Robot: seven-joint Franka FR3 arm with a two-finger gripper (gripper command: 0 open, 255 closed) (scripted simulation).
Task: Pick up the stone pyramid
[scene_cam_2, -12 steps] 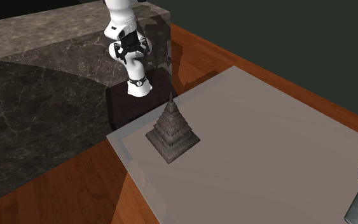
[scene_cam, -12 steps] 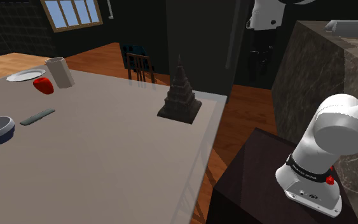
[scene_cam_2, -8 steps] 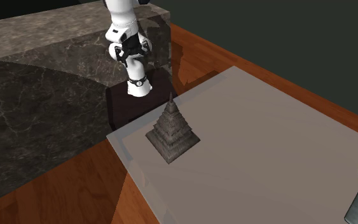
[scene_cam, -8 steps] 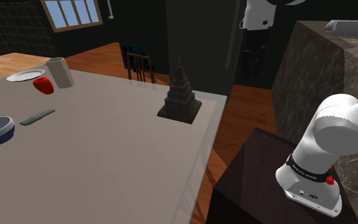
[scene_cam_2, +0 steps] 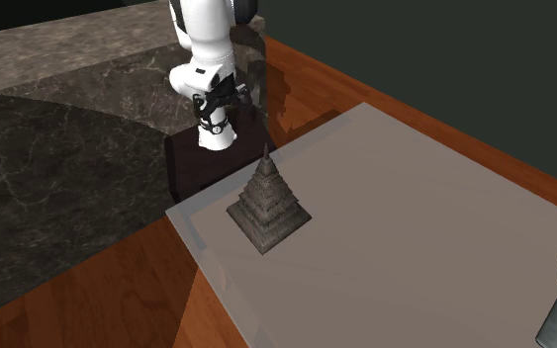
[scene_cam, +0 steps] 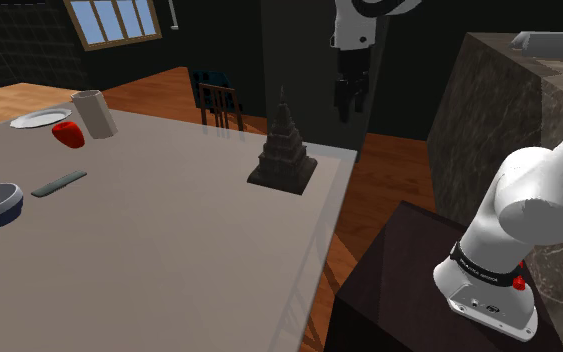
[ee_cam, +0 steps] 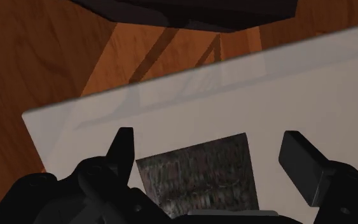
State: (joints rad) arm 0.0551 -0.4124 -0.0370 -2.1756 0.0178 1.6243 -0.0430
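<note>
Fingers (ee_cam: 121,151) shifted nearer pyramid (scene_cam: 285,152), spread apart

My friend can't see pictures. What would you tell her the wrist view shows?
The black hand, fingers open, hangs over a grey pyramid on a pale table. The pyramid sits between the fingers, untouched. Brown wooden floor lies past the table's edge.

White rounded arm (scene_cam: 534,195), dark joints, black fingers (ee_cam: 121,151), red base button (scene_cam: 518,283)

Gripper (scene_cam: 353,110) nearer pyramid (scene_cam: 283,150) vs 0.8 s ago
</note>
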